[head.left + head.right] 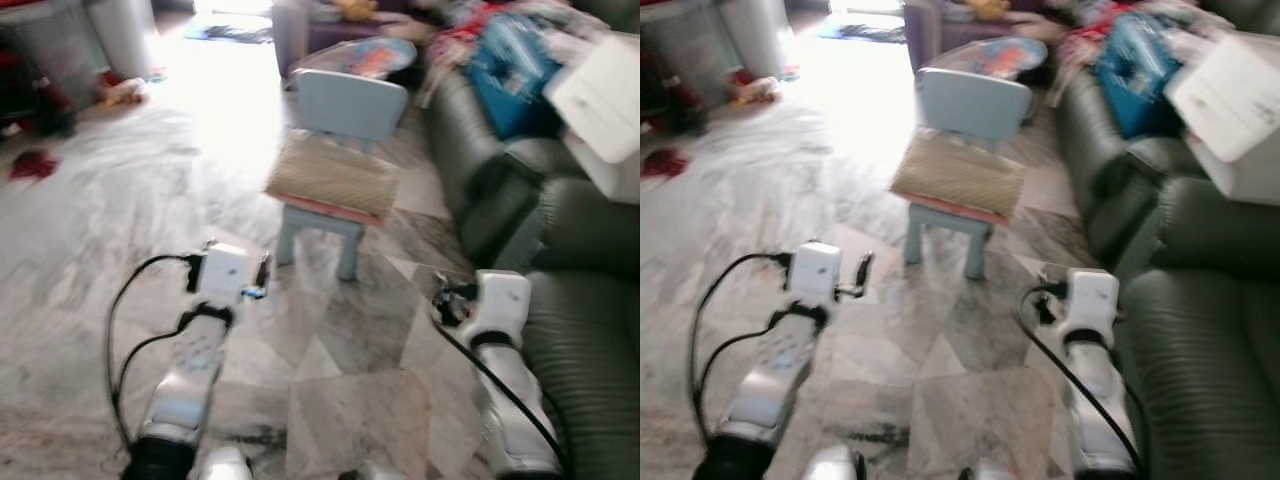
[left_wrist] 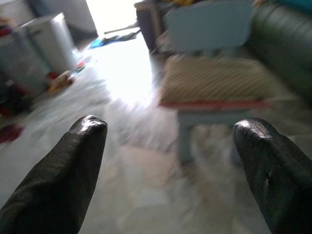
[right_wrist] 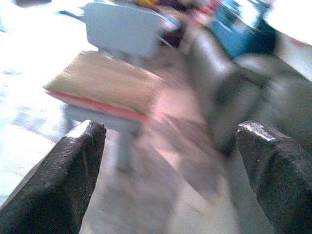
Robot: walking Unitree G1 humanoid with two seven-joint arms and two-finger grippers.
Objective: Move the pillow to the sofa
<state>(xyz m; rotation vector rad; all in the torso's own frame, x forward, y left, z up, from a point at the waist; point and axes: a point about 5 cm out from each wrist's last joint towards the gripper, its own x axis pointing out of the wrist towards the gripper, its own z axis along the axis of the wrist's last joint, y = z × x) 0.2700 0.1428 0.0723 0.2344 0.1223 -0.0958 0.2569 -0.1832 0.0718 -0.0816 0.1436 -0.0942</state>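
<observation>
A tan striped pillow [image 1: 333,177] with a red underside lies flat on the seat of a small light-blue child's chair [image 1: 345,105] ahead of me. The dark green sofa [image 1: 580,330] runs along my right side. My left gripper [image 2: 170,161] is held out low over the floor, short of the chair and to its left, fingers wide apart with nothing between them. My right gripper [image 3: 170,170] is held out near the sofa's front edge, also open and empty. In both wrist views the pillow [image 2: 214,80] [image 3: 105,80] lies beyond the fingertips.
Marble floor [image 1: 150,200] stretches to the left with bright glare. A white box [image 1: 605,100] and a blue bag [image 1: 510,70] lie on the sofa's far part. Grey bins [image 1: 120,35] and red scraps [image 1: 35,165] sit at far left. A purple seat [image 1: 330,30] stands behind the chair.
</observation>
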